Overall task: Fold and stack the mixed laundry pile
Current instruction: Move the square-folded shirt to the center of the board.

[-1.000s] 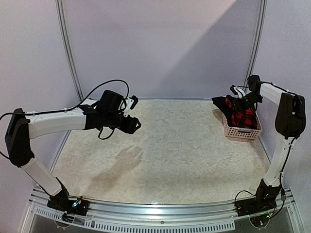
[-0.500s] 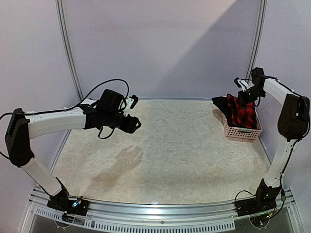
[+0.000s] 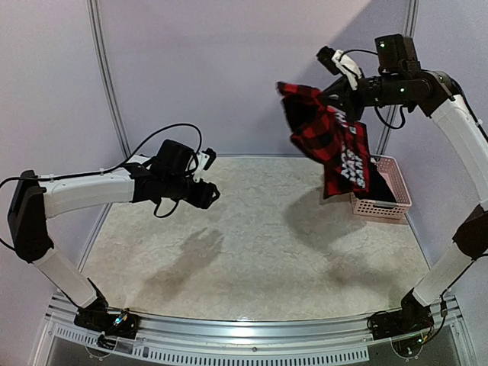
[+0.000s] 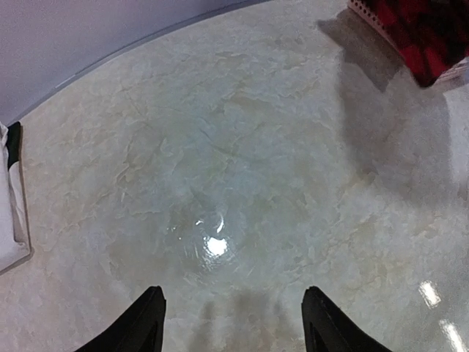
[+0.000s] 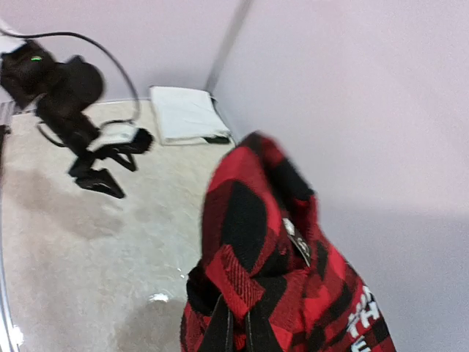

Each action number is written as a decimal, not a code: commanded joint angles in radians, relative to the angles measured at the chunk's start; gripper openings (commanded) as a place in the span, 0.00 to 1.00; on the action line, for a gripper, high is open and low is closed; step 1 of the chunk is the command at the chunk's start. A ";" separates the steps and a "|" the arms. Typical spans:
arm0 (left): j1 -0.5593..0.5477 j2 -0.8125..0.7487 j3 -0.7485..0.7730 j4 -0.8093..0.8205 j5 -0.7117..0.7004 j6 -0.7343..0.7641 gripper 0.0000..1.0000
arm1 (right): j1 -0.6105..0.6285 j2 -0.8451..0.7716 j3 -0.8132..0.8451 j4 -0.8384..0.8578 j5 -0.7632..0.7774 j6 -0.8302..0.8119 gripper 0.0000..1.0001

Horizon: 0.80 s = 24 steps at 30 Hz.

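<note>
From the laundry pile, a red-and-black checked flannel shirt [image 3: 328, 141] hangs in the air above the table's far right. My right gripper [image 3: 336, 94] is shut on its upper fabric; in the right wrist view the shirt [image 5: 267, 242] bunches over the closed gripper [image 5: 236, 326]. A folded white cloth [image 5: 185, 114] lies by the back wall with a dark piece at its edge, and shows at the left edge of the left wrist view [image 4: 10, 216]. My left gripper [image 3: 213, 195] hovers open over the left half of the table, nothing between its fingertips [image 4: 150, 319].
A small pink perforated basket [image 3: 385, 202] stands at the table's right edge, below and behind the hanging shirt. The pale marbled tabletop [image 3: 259, 244] spreads between the arms. Walls close off the back and sides.
My right gripper closed on the checked shirt in the basket, then lifted it high and leftward out of the basket. The left arm stayed put.
</note>
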 commanded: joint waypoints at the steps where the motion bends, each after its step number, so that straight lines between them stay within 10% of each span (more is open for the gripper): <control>1: -0.001 -0.030 0.022 -0.026 -0.059 0.038 0.65 | 0.125 0.011 0.164 -0.126 -0.072 -0.143 0.00; 9: 0.067 -0.031 0.024 -0.022 -0.052 0.024 0.66 | 0.131 0.079 0.383 -0.010 -0.028 -0.041 0.00; 21: 0.094 -0.016 0.023 -0.003 0.048 -0.045 0.65 | -0.269 0.207 -0.202 0.258 0.210 0.237 0.00; 24: 0.092 -0.018 0.025 -0.009 0.049 -0.038 0.65 | -0.290 0.230 -0.321 0.198 0.259 0.275 0.26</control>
